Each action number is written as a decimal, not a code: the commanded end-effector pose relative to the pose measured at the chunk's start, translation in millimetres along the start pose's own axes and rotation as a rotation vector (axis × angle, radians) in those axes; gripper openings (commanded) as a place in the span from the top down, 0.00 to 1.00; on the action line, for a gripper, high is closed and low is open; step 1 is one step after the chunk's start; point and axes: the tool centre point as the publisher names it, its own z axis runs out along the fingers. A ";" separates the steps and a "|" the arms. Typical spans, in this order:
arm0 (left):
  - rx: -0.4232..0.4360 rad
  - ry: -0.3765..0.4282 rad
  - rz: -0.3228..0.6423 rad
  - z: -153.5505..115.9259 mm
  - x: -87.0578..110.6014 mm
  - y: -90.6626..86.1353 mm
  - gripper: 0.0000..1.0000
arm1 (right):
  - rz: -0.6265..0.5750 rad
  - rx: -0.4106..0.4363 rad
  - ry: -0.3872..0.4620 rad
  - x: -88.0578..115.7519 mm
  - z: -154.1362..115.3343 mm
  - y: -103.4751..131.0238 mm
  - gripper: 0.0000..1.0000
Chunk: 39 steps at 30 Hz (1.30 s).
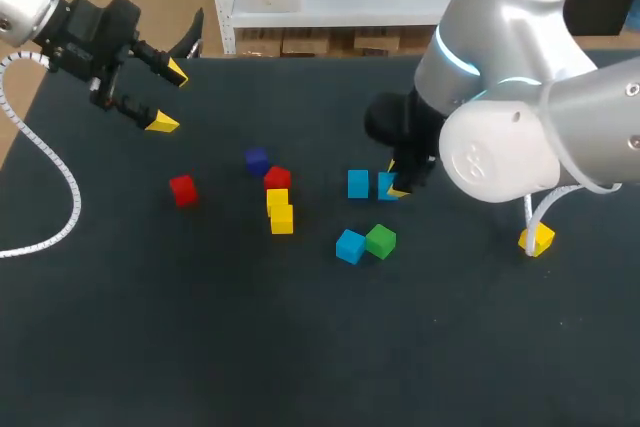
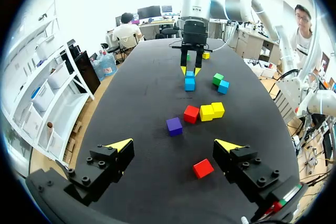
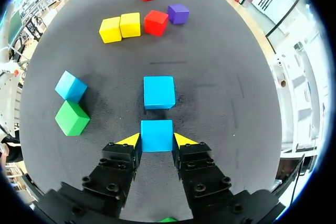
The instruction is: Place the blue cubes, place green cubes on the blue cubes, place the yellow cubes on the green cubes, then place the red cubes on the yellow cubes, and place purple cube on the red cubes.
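silver-white arms: the right arm [image 1: 520,137] has a blue ring [image 1: 450,57], the left arm [image 1: 22,2] a white coiled cable [image 1: 52,162]. left gripper [image 2: 174,144] and right gripper [image 3: 157,140] are black, screw-studded, yellow-tipped.

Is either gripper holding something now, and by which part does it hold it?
The right gripper holds a blue cube by two opposite side faces. The left gripper is open and holds nothing.

The smooth matt blue plastic cube [image 3: 156,135] sits gripped in the right gripper [image 3: 156,140], whose fingers [image 3: 122,157] are matt black; ahead, the dark table covering [image 3: 220,93] looks rough and cloth-like.
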 end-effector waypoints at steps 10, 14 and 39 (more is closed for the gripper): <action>-0.003 -0.002 0.003 0.3 1.1 -0.9 0.00 | -0.009 -0.008 -0.001 -2.0 3.1 -4.8 1.00; -0.003 -0.002 0.003 0.3 1.1 -0.9 0.00 | -0.008 -0.012 -0.002 -1.9 3.3 -5.1 0.99; -0.003 -0.002 0.003 0.3 1.1 -0.9 0.00 | -0.039 -0.058 0.002 9.1 -21.7 3.0 0.00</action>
